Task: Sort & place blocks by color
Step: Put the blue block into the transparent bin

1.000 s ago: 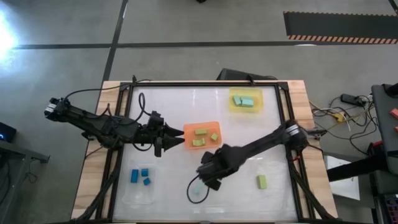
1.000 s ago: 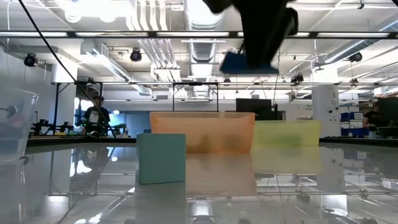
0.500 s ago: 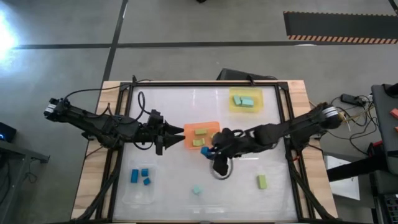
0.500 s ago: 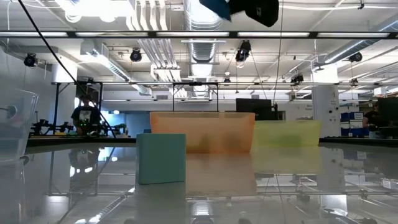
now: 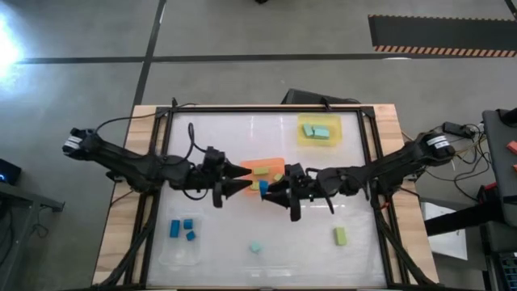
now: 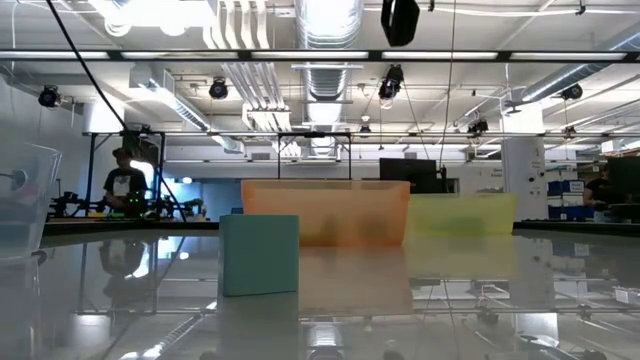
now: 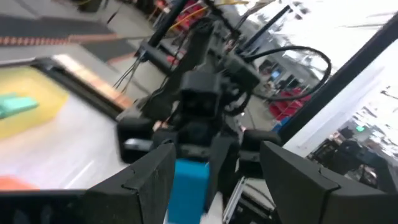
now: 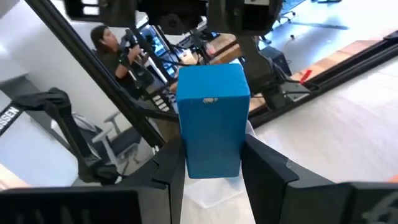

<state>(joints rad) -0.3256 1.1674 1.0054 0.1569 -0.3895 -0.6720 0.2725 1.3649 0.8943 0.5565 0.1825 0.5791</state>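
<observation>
My right gripper (image 5: 271,191) points level toward the table's left and is shut on a dark blue block (image 8: 211,118), held in the air over the near edge of the orange tray (image 5: 260,166). My left gripper (image 5: 245,181) faces it from the left, open. In the left wrist view the blue block (image 7: 189,185) stands just ahead of its spread fingers; I cannot tell whether they touch it. A teal block (image 5: 255,247) and a yellow-green block (image 5: 340,236) lie flat on the table near the front. My right gripper pinches the blue block between its two fingers (image 8: 166,171), on the block's two long sides near one end (image 8: 189,163). The fingers come level from the table's right and lie across the block. The block juts sideways from the fingertips, lifted clear of the table.
A clear tray (image 5: 181,252) at the near left holds three blue blocks (image 5: 187,225). A yellow tray (image 5: 305,142) at the far right holds teal blocks (image 5: 320,131). Yellow-green blocks (image 5: 260,170) lie in the orange tray. A person (image 6: 122,186) stands in the room beyond.
My right gripper has risen from beside the teal block at the table's front, swung from pointing down to level, and carried the blue block toward the far edge and toward my left gripper. My left gripper has moved a little toward the table's right.
</observation>
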